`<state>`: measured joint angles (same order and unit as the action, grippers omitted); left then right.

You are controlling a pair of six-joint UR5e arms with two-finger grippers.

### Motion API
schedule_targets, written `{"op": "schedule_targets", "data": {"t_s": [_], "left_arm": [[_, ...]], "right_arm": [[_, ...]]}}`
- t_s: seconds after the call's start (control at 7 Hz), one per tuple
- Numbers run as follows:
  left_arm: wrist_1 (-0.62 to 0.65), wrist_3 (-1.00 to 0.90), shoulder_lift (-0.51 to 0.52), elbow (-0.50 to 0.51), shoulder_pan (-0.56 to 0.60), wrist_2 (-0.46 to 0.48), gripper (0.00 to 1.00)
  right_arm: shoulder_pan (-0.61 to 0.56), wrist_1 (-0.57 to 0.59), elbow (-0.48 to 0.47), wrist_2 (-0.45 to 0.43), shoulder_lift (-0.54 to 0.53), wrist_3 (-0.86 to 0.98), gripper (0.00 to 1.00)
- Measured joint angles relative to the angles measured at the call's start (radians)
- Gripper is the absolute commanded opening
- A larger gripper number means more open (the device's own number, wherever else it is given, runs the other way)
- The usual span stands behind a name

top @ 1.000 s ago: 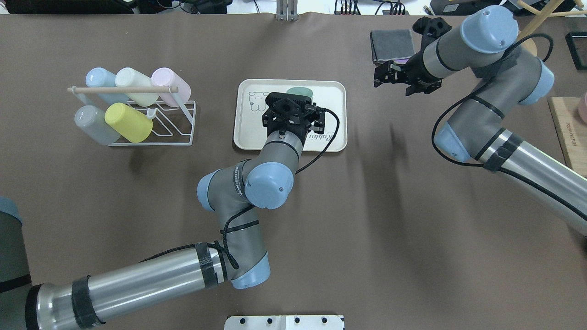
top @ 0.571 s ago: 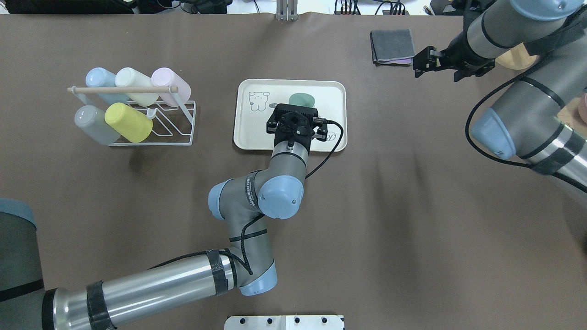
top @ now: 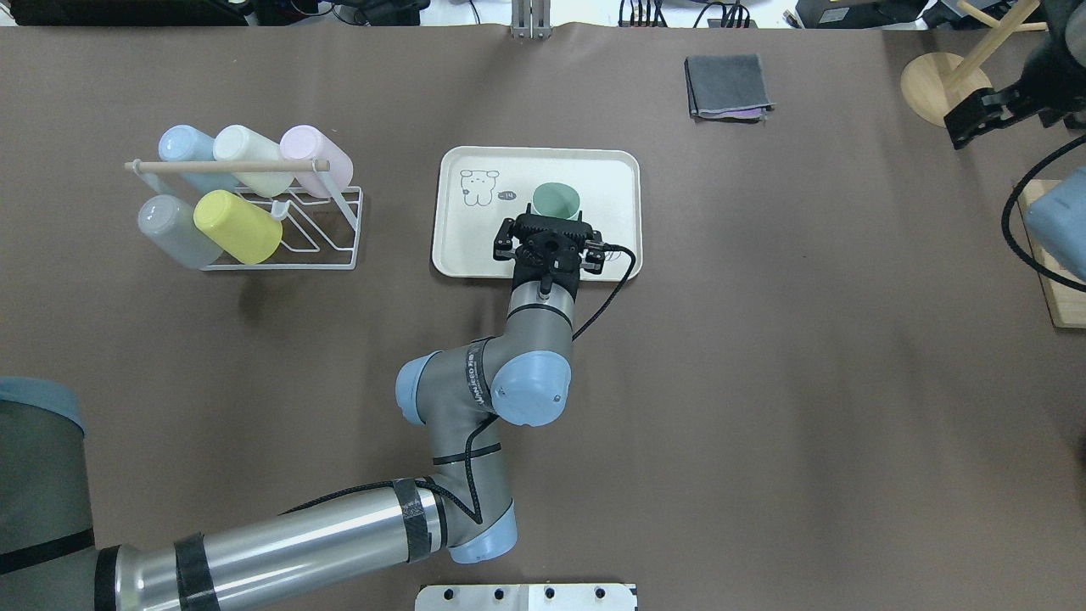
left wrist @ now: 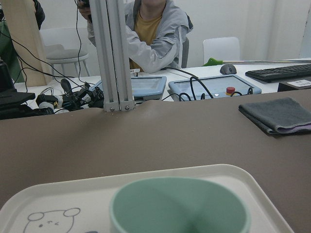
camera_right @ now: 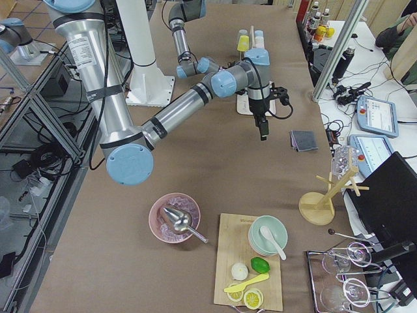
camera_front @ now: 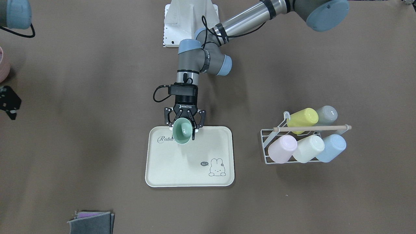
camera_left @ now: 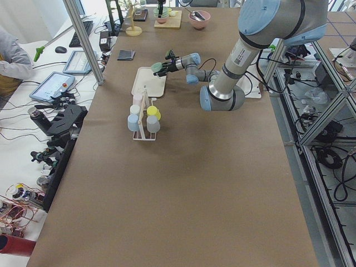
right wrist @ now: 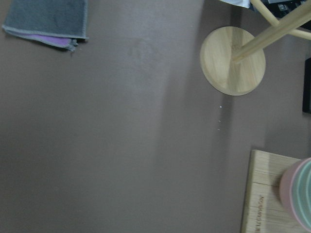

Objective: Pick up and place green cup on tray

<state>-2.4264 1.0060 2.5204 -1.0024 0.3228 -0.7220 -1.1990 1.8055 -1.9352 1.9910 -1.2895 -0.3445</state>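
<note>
The green cup (camera_front: 181,131) is upright with its mouth up, held between the fingers of my left gripper (camera_front: 183,132). The gripper reaches in level from the robot's side and is shut on the cup. The cup hangs a little above the cream tray (camera_front: 182,169), over the tray's end by the "Rabbit" script. In the overhead view the cup (top: 556,199) shows just beyond the left gripper (top: 551,226), over the tray (top: 611,187). The left wrist view shows the cup's rim (left wrist: 180,206) close up. My right gripper (top: 963,129) is far off at the table's back right, open and empty.
A white wire rack (top: 322,246) left of the tray holds several cups, among them a yellow-green one (top: 237,227). A folded grey cloth (top: 728,85) lies at the back. A wooden stand's round base (top: 937,85) and a cutting board (top: 1060,280) sit at the right edge.
My left arm has come down a little with the green cup, still over the tray. My right arm has swung away to the back right, past the grey cloth.
</note>
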Motion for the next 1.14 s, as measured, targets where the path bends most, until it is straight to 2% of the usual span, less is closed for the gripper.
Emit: {"op": "schedule_targets", "data": {"t_s": [0.43,0.86,1.14], "left_arm": [[-0.025,0.011,0.009,0.034,0.038,-0.021,0.12],[-0.032,0.011,0.038,0.108,0.107,-0.11,0.12],[-0.06,0.041,0.063,0.16,0.108,-0.111,0.12]], "right_arm": [[-0.146,0.013,0.06,0.009,-0.045,0.253,1.0],[-0.289,-0.009,0.113,0.07,-0.123,0.309,1.0],[-0.394,-0.034,0.136,0.191,-0.225,0.308,1.0]]}}
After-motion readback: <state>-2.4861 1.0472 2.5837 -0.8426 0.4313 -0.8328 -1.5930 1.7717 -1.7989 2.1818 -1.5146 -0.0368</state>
